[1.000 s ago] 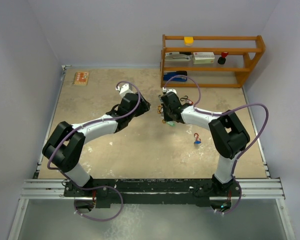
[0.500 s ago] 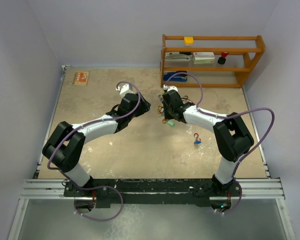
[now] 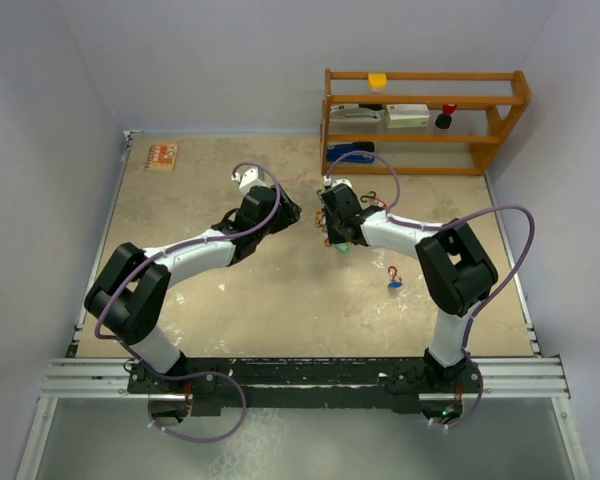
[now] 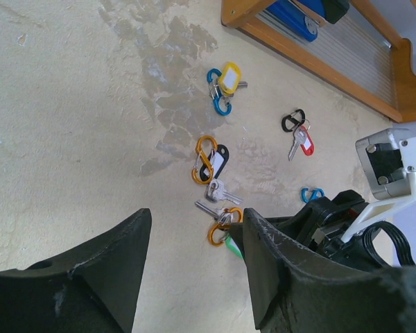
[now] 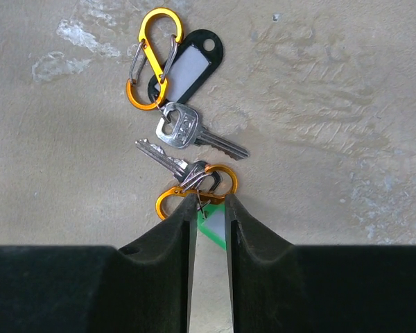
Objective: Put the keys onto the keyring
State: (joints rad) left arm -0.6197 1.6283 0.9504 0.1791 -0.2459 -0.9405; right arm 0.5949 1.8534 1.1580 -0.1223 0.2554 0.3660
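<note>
While both grippers crowd in over the middle of the table (image 3: 180, 290), just short of the wooden shelf (image 3: 425, 150), most of the job looks done to me. The left gripper (image 4: 195, 236) hangs half open with nothing between its fingers. The right gripper (image 5: 209, 205) is down at the tabletop, its fingers narrowly parted on either side of a green tag (image 5: 211, 227); I cannot tell whether they pinch it or merely flank it.

Right at those tips lies the lower orange keyring (image 5: 196, 189). A silver key (image 5: 161, 155) seems threaded onto it, though the overlap is too tangled to be sure. Just beyond, the upper orange keyring (image 5: 151, 61) carries a black tag (image 5: 187, 66) and a second silver key (image 5: 187, 130).

Nearer the shelf, a blue keyring (image 4: 222, 105) has a yellow tag (image 4: 229, 75) on it, and a black keyring (image 4: 293, 119) holds a red-headed key (image 4: 304, 144). Well apart, on the right side of the table, lies a small blue piece (image 3: 394, 284), too tiny to make out.

What is left, I reckon, is settling the green-tag key and seeing to that stray piece.
</note>
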